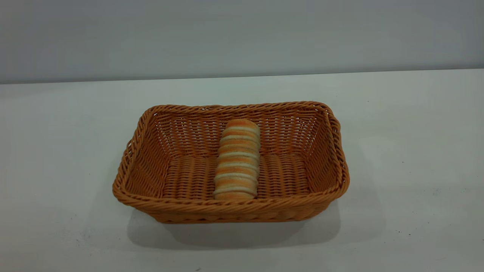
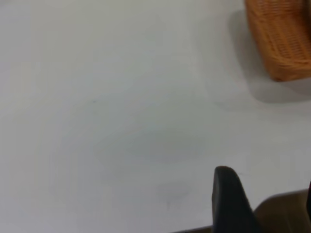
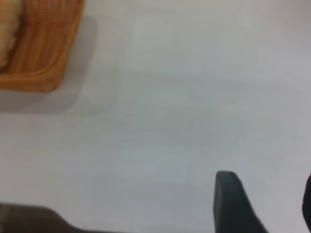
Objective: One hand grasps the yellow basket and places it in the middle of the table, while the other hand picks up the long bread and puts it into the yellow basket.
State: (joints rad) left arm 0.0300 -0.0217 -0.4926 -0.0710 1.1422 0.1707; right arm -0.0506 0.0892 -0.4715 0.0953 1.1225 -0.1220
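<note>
The yellow basket [image 1: 230,209] stands in the middle of the white table [image 1: 416,151]. The long bread [image 1: 237,160] lies inside it on the woven floor, its far end leaning on the back wall. Neither arm shows in the exterior view. In the left wrist view my left gripper [image 2: 267,194] is open and empty over bare table, well apart from a corner of the basket [image 2: 284,39]. In the right wrist view my right gripper [image 3: 265,194] is open and empty, well apart from the basket [image 3: 43,43], where a bit of the bread [image 3: 7,29] shows.
A plain grey wall [image 1: 242,34] runs behind the table. The table's edge shows close to the left gripper as a brown strip [image 2: 284,213] and as a dark strip [image 3: 29,218] in the right wrist view.
</note>
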